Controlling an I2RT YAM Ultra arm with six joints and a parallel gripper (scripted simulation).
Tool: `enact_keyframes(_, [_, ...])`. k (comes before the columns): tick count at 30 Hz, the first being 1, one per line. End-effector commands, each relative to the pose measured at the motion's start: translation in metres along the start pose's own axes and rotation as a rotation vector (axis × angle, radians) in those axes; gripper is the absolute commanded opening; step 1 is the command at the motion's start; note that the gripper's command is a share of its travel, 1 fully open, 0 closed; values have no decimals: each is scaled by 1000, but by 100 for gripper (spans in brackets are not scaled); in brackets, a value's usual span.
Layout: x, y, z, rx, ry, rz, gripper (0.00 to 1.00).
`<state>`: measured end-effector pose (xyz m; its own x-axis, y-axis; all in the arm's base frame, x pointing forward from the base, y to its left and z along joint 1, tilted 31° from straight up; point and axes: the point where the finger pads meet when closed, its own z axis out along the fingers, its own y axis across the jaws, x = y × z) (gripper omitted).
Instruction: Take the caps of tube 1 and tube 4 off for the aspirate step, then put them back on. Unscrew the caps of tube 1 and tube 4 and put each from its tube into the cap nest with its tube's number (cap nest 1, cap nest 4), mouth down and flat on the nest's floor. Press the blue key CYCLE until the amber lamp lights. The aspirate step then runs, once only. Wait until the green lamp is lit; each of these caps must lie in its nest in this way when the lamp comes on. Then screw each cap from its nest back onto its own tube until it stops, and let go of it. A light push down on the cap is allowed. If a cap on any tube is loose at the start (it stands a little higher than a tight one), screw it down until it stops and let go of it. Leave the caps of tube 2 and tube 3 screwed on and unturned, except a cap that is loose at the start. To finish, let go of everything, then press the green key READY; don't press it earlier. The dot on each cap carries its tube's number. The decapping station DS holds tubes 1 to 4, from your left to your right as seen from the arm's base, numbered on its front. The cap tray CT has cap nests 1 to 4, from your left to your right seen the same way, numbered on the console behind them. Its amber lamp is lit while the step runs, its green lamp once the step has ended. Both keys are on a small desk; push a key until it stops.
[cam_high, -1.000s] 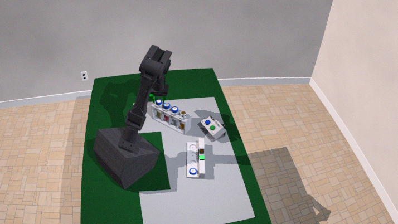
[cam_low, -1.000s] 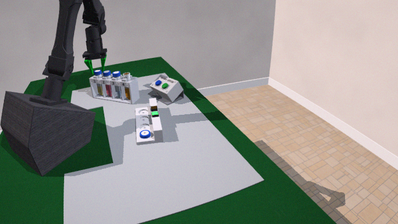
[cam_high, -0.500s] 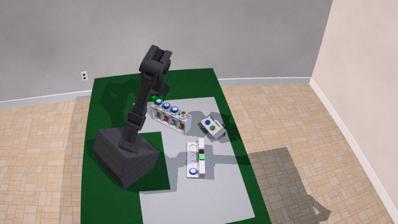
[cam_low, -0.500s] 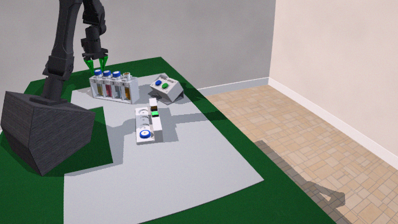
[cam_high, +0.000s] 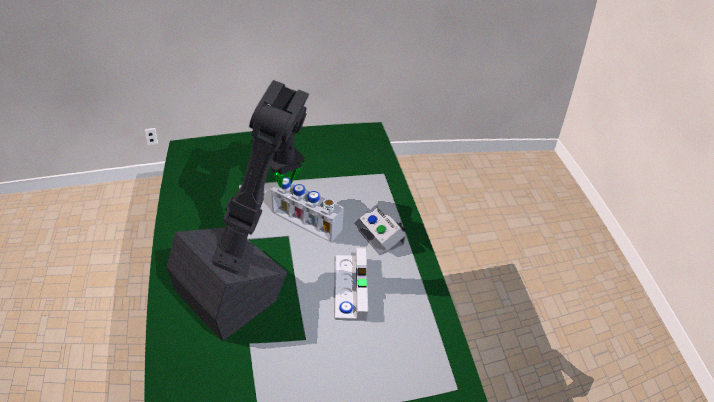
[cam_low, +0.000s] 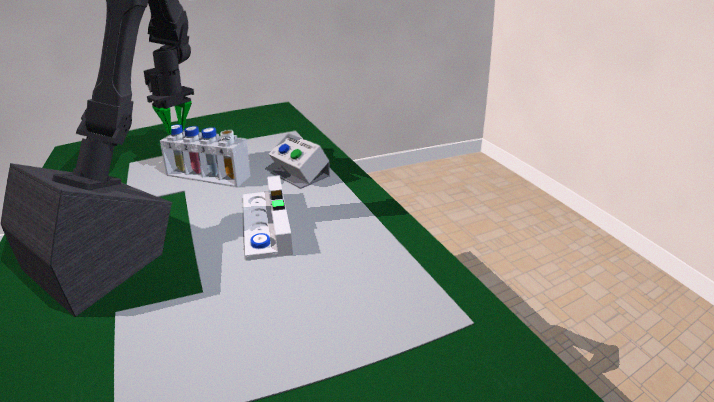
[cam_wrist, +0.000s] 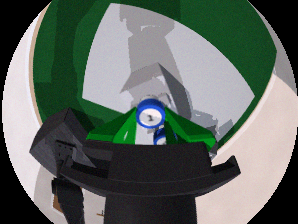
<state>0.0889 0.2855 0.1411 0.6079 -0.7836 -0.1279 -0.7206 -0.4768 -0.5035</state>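
Observation:
My gripper (cam_high: 285, 178) (cam_low: 173, 123) (cam_wrist: 150, 111) points straight down at the left end of the decapping station (cam_high: 334, 225) (cam_low: 241, 161). Its green fingers are shut on the blue cap of tube 1 (cam_high: 285, 183) (cam_low: 176, 130) (cam_wrist: 150, 113), which sits on top of tube 1. Tubes 2 (cam_high: 298, 190) (cam_low: 192, 131) and 3 (cam_high: 313, 196) (cam_low: 209, 133) carry blue caps. Tube 4 (cam_high: 328, 203) (cam_low: 227, 134) stands open with no cap. A blue cap (cam_high: 344, 308) (cam_low: 260, 241) lies in the nearest nest of the cap tray (cam_high: 338, 287) (cam_low: 248, 220). The other nests are empty. The green lamp (cam_high: 363, 282) (cam_low: 278, 203) is lit.
The key desk (cam_high: 395, 240) (cam_low: 315, 165) stands right of the station, with the blue key (cam_high: 372, 219) (cam_low: 284, 148) and the green key (cam_high: 381, 229) (cam_low: 296, 153) on top. The arm's dark base block (cam_high: 225, 290) (cam_low: 75, 240) stands left of the tray.

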Motion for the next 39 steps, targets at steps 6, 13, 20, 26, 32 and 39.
enact_keyframes(6, [-1, -2, -2, 5, -7, 301, 0])
enact_keyframes(13, [-1, -2, -2, 4, -8, 551, 0])
enact_keyframes(20, [-1, -2, -2, 3, -8, 901, 0])
enact_keyframes(26, [-1, -2, -1, 2, -9, 1201, 0])
enact_keyframes(32, [-1, -2, -1, 1, -9, 1401, 0])
enact_keyframes(39, [-1, -2, -1, 0, -10, 1665, 0])
